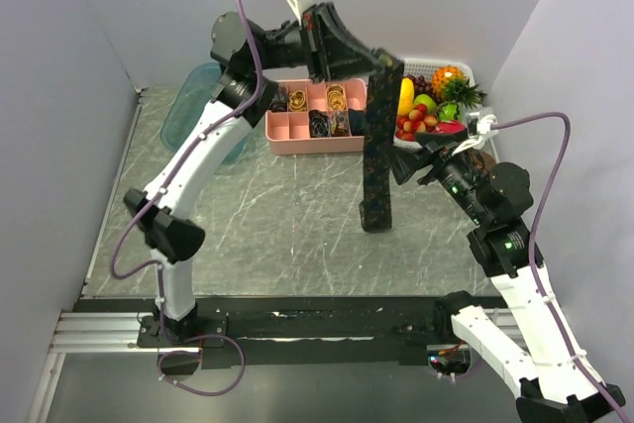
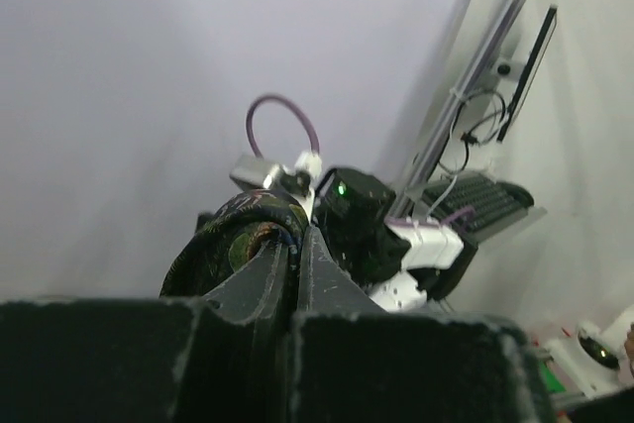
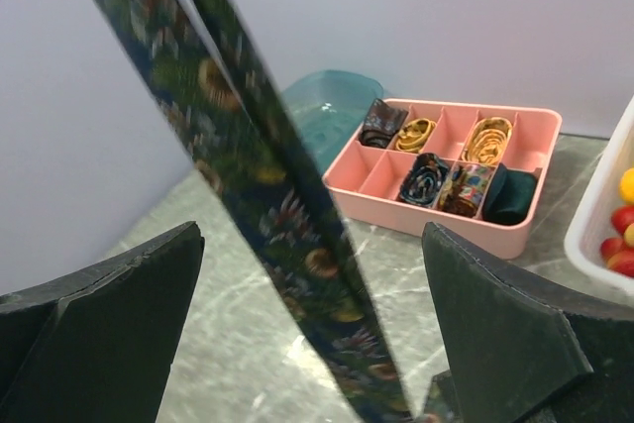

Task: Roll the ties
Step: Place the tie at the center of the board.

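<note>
Dark floral-patterned fabric necktie (image 1: 377, 146) hung vertically, top pinched in the left gripper (image 2: 294, 245), lower length between the right gripper (image 3: 309, 245)'s spread fingers.

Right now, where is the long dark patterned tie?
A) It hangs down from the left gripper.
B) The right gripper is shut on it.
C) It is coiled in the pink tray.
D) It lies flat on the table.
A: the tie hangs down from the left gripper, which is shut on its top end, while the right gripper is open.
</note>
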`<state>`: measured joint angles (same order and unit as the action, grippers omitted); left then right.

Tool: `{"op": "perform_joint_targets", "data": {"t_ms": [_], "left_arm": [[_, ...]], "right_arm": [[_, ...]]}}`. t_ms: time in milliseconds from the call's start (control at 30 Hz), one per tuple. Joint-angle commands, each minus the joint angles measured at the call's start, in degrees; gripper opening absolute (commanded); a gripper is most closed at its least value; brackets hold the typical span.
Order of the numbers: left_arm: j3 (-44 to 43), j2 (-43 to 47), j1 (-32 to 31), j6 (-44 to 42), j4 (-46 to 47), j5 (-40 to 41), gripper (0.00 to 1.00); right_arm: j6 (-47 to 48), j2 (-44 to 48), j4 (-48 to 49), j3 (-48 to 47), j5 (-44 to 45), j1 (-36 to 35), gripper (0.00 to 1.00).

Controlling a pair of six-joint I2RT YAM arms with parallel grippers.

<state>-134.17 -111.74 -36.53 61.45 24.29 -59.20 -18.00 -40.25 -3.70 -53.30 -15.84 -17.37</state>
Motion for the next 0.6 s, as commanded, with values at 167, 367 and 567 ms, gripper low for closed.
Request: {"op": "perform_joint_targets", "data": {"t_ms": [167, 367, 567], "left_arm": [[20.51, 20.84, 6.12, -25.47, -19.88, -8.03, 0.01], [37.82, 31.66, 8.85, -38.41, -37.8, -2.26, 0.01], [51.71, 39.31, 9.02, -41.59, -49.85, 12.42, 0.01]], "right_arm": [[6.93, 0.96, 2.2, -0.41, -9.91, 0.23, 0.98], [5.26, -3.07, 3.44, 4.6, -11.16, 0.23, 0.96], [2.53, -13.61, 0.66, 7.25, 1.4, 0.14, 0.61]]}}
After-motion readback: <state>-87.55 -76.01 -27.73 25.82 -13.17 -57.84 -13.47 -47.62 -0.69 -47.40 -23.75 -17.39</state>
